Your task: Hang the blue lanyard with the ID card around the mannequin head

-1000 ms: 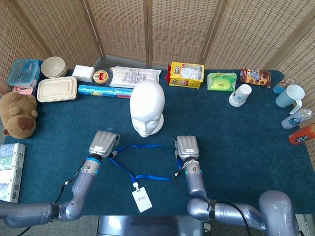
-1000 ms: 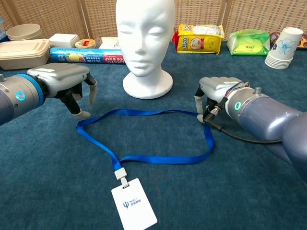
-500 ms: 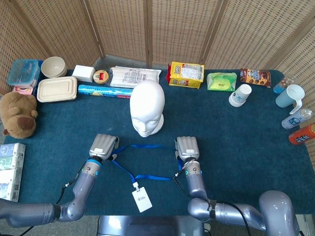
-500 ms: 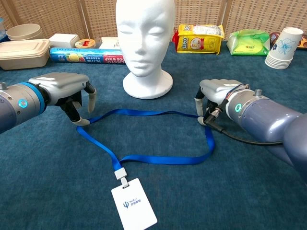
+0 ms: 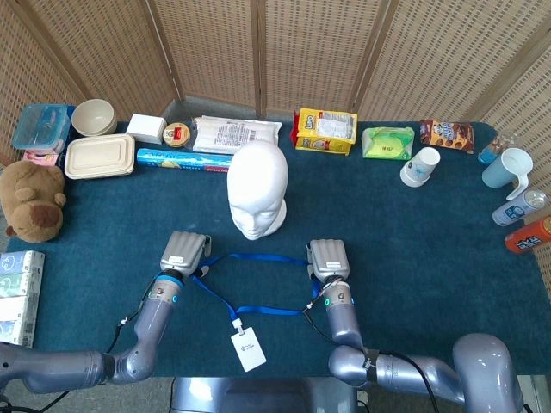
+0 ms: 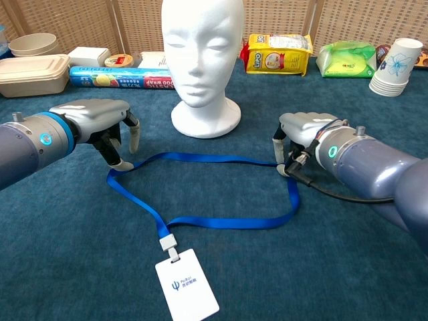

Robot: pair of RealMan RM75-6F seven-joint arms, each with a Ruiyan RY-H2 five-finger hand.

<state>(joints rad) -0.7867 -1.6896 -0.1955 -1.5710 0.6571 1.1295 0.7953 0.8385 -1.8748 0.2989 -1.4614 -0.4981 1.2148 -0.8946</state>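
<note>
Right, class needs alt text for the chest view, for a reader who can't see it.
A blue lanyard lies looped on a dark blue table, its ID card nearest the camera, in front of a white mannequin head. The left hand and right hand reach down at the loop's two sides. Food packets and cups line the back.

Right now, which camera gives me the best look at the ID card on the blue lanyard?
The chest view. There the ID card lies large in the foreground, its blue logo and its clip to the blue lanyard visible. The head view shows the card only as a small white rectangle, logo barely discernible.
</note>
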